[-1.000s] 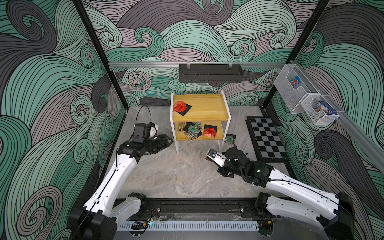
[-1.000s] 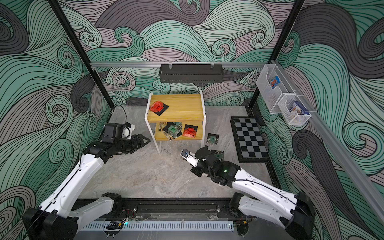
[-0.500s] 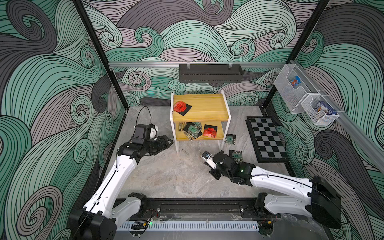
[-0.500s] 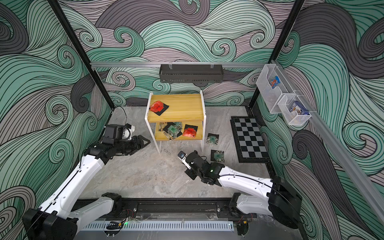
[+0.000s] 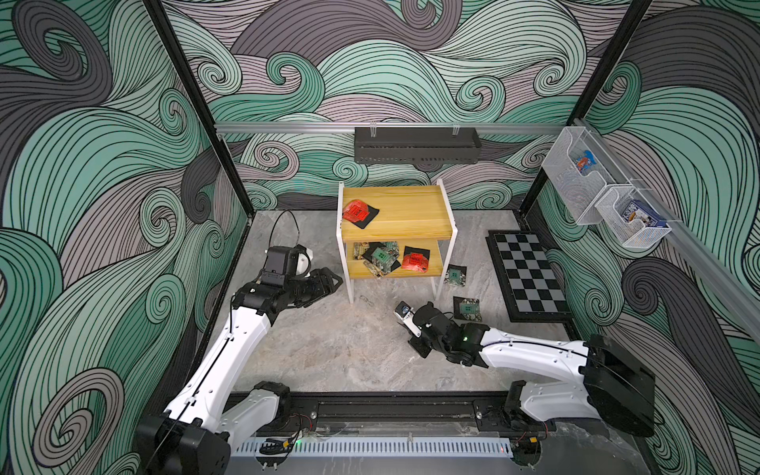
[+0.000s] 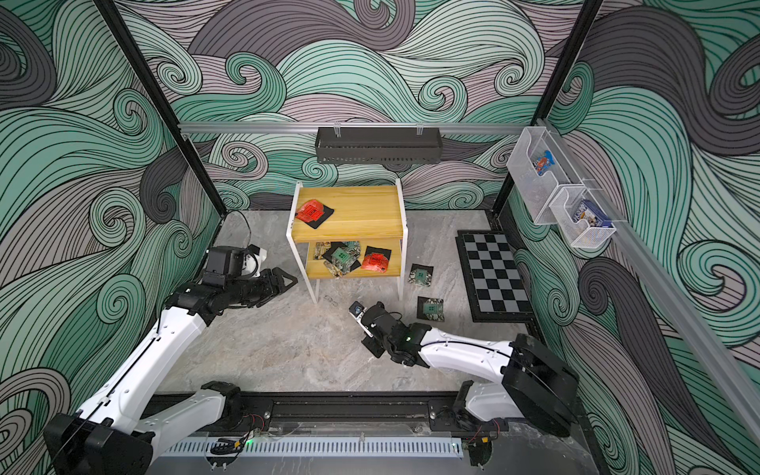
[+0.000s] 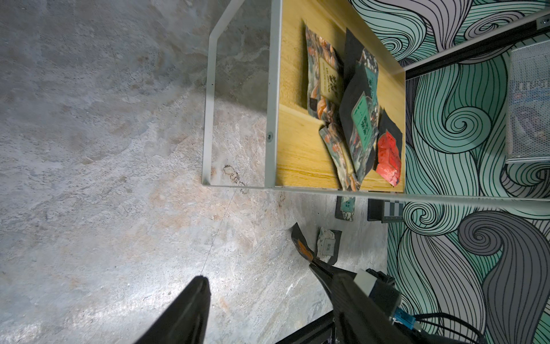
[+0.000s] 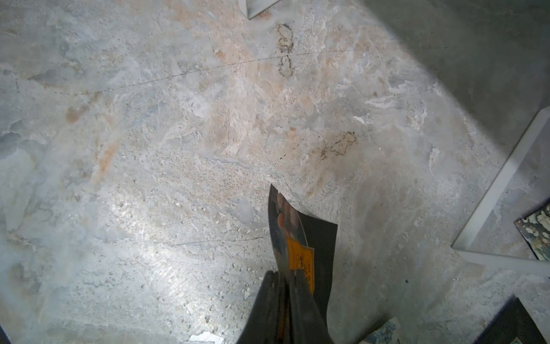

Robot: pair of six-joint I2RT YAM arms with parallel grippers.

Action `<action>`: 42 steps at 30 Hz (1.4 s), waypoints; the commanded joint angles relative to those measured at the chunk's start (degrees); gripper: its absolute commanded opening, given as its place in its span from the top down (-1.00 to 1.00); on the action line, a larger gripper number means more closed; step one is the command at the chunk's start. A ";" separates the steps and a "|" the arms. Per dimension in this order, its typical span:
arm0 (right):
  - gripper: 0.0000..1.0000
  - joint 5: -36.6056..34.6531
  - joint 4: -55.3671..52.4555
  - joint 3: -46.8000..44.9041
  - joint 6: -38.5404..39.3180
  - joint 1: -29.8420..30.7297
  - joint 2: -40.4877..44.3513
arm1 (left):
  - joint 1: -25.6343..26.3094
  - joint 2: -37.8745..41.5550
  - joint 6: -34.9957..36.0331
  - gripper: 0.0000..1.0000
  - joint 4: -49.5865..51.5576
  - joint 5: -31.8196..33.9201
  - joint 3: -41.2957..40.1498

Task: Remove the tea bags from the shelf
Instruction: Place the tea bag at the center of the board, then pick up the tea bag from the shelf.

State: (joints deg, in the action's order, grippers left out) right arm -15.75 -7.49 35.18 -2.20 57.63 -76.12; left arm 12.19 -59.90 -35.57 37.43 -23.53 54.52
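Note:
The shelf (image 5: pixel 411 209) stands at the back centre. One red tea bag (image 5: pixel 357 212) lies on its top board. Several more tea bags (image 5: pixel 380 257) are piled on the lower board. Two tea bags (image 5: pixel 454 275) (image 5: pixel 466 308) lie on the floor right of the shelf. My right gripper (image 8: pixel 284 275) is low over the floor in front of the shelf's right leg, shut on an orange-labelled tea bag (image 8: pixel 297 244). That bag's edge nearly touches the floor. My left gripper (image 7: pixel 273 280) hovers left of the shelf, open and empty, facing the lower board.
A checkerboard mat (image 5: pixel 526 275) lies at the right. A black wall tray (image 5: pixel 415 144) hangs above the shelf. Two clear mesh bins (image 5: pixel 584 177) with blue packets are fixed on the right wall. A black rail (image 5: pixel 370 407) runs along the front edge.
My right gripper has carried the orange-labelled tea bag a little to the left and down toward the floor. Its upper arm has folded back. The left arm has not moved.

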 commanded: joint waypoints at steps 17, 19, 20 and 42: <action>0.28 2.72 -2.66 1.53 -1.23 5.05 -0.93 | 0.30 0.41 0.77 -0.37 -1.55 0.99 -1.30; 0.26 2.89 -3.44 1.68 -0.99 5.52 -0.23 | 0.29 0.50 0.68 -0.37 -1.56 1.11 -1.35; 0.26 3.10 -3.94 1.88 -0.73 5.82 0.22 | 0.30 0.59 0.59 -0.37 -1.68 1.11 -1.26; -0.32 3.83 -15.41 18.53 9.65 6.01 12.93 | 0.28 -0.04 -1.35 -0.35 2.27 0.15 10.64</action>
State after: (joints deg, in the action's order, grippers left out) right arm -13.13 -20.78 50.94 5.69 63.46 -64.36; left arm 12.19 -59.86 -36.34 37.89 -23.14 62.28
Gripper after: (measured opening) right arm 0.653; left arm 0.679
